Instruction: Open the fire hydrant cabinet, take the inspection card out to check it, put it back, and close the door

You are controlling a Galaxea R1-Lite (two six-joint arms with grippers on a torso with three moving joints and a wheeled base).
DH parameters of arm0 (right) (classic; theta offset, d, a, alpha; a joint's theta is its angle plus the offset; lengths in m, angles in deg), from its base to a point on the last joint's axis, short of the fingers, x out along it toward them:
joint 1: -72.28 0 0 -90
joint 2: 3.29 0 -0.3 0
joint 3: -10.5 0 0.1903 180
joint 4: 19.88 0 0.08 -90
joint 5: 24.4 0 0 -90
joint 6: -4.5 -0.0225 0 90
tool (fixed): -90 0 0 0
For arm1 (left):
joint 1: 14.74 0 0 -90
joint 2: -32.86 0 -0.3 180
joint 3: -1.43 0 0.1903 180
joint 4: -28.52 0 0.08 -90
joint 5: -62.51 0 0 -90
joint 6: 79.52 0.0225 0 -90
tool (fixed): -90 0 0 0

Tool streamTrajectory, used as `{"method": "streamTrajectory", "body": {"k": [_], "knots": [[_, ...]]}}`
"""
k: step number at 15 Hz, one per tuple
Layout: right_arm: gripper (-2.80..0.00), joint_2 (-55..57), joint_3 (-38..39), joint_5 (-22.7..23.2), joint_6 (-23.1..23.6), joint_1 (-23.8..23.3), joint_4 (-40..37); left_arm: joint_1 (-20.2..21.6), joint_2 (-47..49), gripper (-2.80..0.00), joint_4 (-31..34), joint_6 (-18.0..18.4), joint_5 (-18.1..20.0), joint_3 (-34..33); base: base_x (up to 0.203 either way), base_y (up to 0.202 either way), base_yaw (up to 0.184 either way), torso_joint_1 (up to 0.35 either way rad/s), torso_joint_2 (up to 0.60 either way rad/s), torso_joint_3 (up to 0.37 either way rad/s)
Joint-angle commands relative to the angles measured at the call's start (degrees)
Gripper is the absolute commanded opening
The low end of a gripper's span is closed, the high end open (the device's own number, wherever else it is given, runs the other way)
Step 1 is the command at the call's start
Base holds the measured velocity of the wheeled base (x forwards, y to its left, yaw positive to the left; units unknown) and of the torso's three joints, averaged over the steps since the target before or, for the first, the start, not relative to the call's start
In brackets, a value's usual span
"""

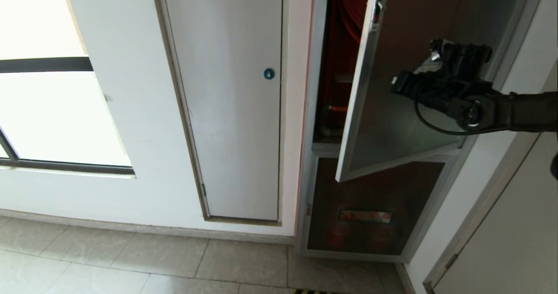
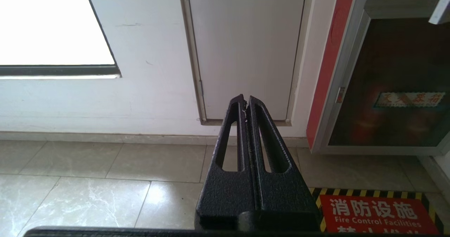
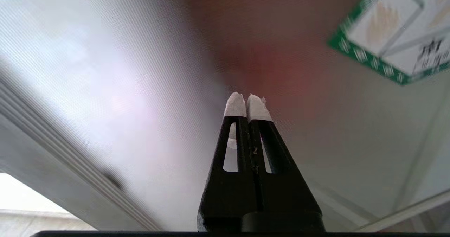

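The right gripper (image 3: pixel 248 103) has its 2 white-taped fingertips (image 3: pixel 235 105) pressed together with nothing between them, and it points at the tinted glass of the door (image 1: pixel 392 128), very close to it; whether the tips touch the glass I cannot tell. In the right wrist view the green-bordered sticker (image 3: pixel 393 33) on that glass lies near the tips, off to one side. From the head view the right arm reaches in from the right, its black wrist in front of the door's glass.

The door stands partly open, its free edge swung out from the fire hydrant cabinet (image 1: pixel 320 111), so a narrow gap on the door's left shows the red interior. Inside that gap are red curved parts of the hose reel (image 1: pixel 346 15) and, lower, a grey fitting; the inspection card is not visible in any view. Below the door is a smaller dark panel with a red label (image 1: pixel 365 216), closed.

Left of the door is a plain white panel with a blue round lock (image 1: pixel 269 73), also closed.

The left gripper (image 2: pixel 245 101) hangs low, left of the door, over the tiled floor (image 2: pixel 88 194), its 2 black fingers together and empty
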Motion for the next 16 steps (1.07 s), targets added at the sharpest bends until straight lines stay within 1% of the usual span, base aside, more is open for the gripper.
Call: {"method": "streamTrajectory", "body": {"k": [1,5,7,9,12,14,16], "knots": [[-2.8,10.7,-7.5,-0.2,0.3,1.0,0.2,0.0,0.0,-2.8,0.0,0.0,0.0,-0.7,0.0,0.0,0.0,0.0,0.0,0.0],[-2.8,9.0,-6.0,-0.3,0.1,1.6,0.3,0.0,0.0,-2.8,0.0,0.0,0.0,-0.8,0.0,0.0,0.0,0.0,0.0,0.0],[-2.8,4.6,-2.0,-0.4,-0.1,1.6,0.3,0.0,0.0,-2.8,0.0,0.0,0.0,-0.8,0.0,0.0,0.0,0.0,0.0,0.0],[-2.8,-4.5,7.5,-0.4,-0.2,1.6,0.3,0.0,0.0,-2.8,0.0,0.0,0.0,-0.8,0.0,0.0,0.0,0.0,0.0,0.0],[-2.8,-19.6,24.9,-0.3,-0.2,1.8,1.2,0.0,0.1,-2.8,0.0,0.0,0.0,-0.7,0.0,0.0,0.0,0.0,0.0,0.0],[-2.8,-31.0,36.1,-0.2,0.1,2.1,2.6,0.0,0.0,-2.8,0.0,0.0,0.0,-0.7,0.0,0.0,0.0,0.0,0.0,0.0],[-2.8,-42.3,45.4,-0.3,0.4,2.4,3.3,0.0,0.0,-2.8,0.0,0.0,0.0,-0.7,0.0,0.0,0.0,0.0,0.0,0.0]]}}
